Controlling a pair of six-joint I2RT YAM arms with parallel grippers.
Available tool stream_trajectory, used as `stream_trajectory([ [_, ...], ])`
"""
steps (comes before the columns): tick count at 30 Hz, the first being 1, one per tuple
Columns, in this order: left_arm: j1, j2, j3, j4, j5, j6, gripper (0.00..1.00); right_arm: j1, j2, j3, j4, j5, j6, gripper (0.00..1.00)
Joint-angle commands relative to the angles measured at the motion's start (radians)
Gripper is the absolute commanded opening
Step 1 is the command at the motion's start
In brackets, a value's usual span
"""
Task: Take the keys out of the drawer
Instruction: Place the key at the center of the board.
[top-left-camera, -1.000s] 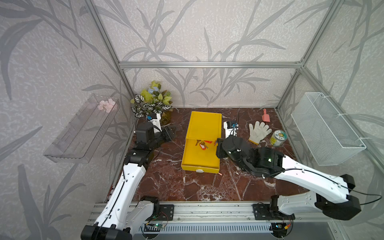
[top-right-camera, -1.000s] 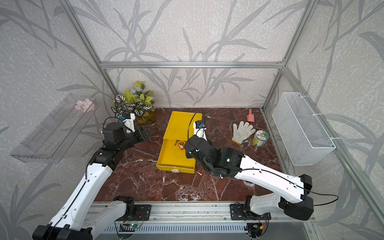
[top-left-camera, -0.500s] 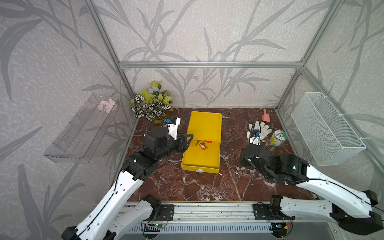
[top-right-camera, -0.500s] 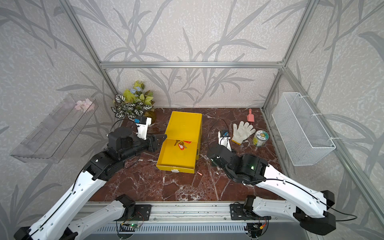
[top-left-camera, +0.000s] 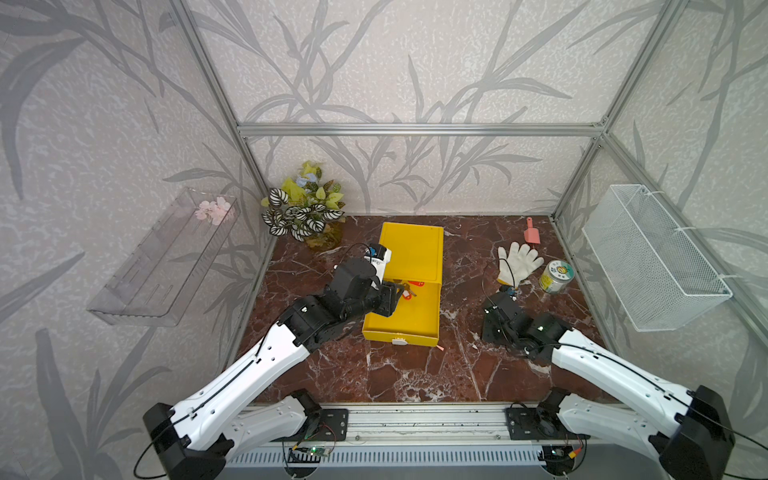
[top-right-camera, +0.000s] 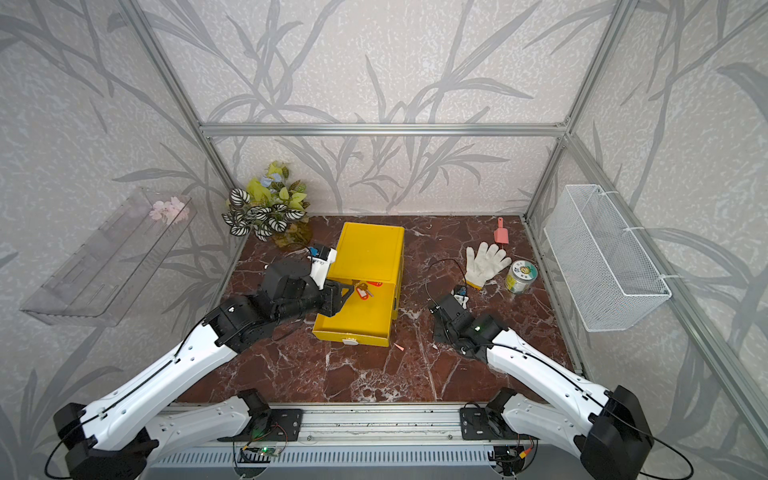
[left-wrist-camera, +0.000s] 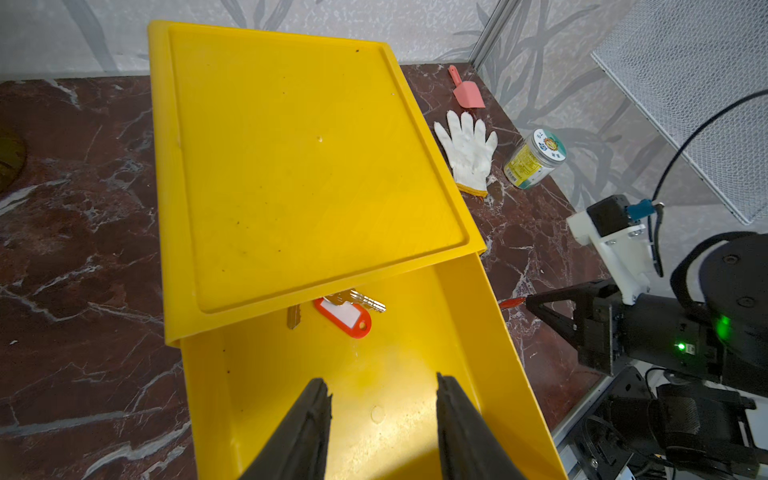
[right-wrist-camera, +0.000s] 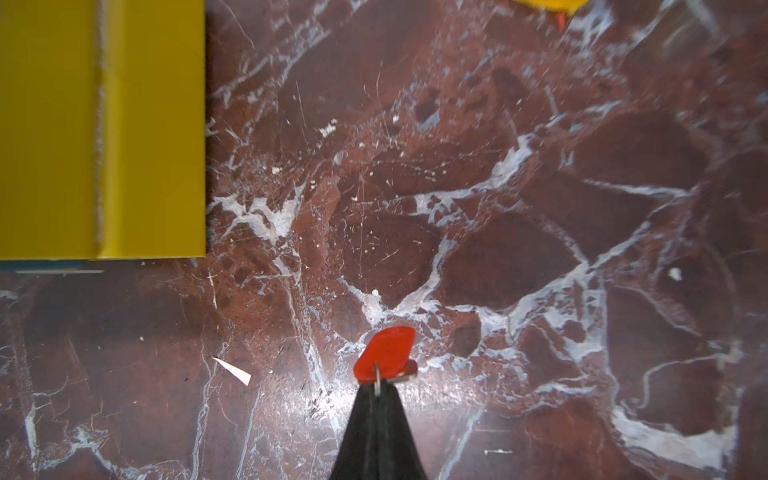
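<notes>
The yellow drawer (top-left-camera: 415, 320) (top-right-camera: 361, 322) (left-wrist-camera: 291, 374) stands pulled out of its yellow case. A bunch of silver keys with a red tag (left-wrist-camera: 345, 318) (top-left-camera: 409, 289) (top-right-camera: 363, 291) lies at the drawer's back, partly under the case top. My left gripper (left-wrist-camera: 380, 386) (top-left-camera: 395, 293) (top-right-camera: 347, 293) hovers open over the drawer, short of those keys, nothing between its fingers. My right gripper (right-wrist-camera: 378, 386) (top-left-camera: 490, 330) (top-right-camera: 440, 332) is shut on the ring of another red-tagged set of keys (right-wrist-camera: 386, 349), low over the marble right of the drawer.
A white glove (top-left-camera: 517, 262), a small jar (top-left-camera: 556, 276) and a pink scoop (top-left-camera: 531, 236) lie at the back right. A plant (top-left-camera: 305, 212) stands at the back left. A wire basket (top-left-camera: 652, 257) hangs on the right wall, a clear shelf (top-left-camera: 166, 257) on the left.
My right gripper has drawn away from the drawer to the right, carrying red-tagged keys. My left arm has swung from the back left to over the open drawer.
</notes>
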Motion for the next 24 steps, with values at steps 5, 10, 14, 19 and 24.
stream_trajectory([
  [5, -0.004, 0.015, 0.033, -0.014, -0.072, 0.013, 0.44, -0.048, 0.100, -0.060, 0.226, -0.138, -0.018, 0.00],
  [10, -0.004, 0.032, 0.027, -0.011, -0.076, 0.009, 0.44, -0.073, 0.131, -0.078, 0.235, -0.162, -0.040, 0.14],
  [14, -0.004, 0.044, 0.022, -0.006, -0.074, -0.001, 0.45, -0.087, 0.129, -0.060, 0.184, -0.156, -0.045, 0.41],
  [19, -0.006, 0.047, 0.027, -0.018, -0.091, -0.004, 0.44, -0.088, 0.063, 0.004, 0.091, -0.129, -0.060, 0.42],
  [24, -0.029, 0.040, 0.028, -0.040, -0.166, -0.025, 0.42, -0.088, -0.006, 0.120, 0.013, -0.086, -0.093, 0.42],
])
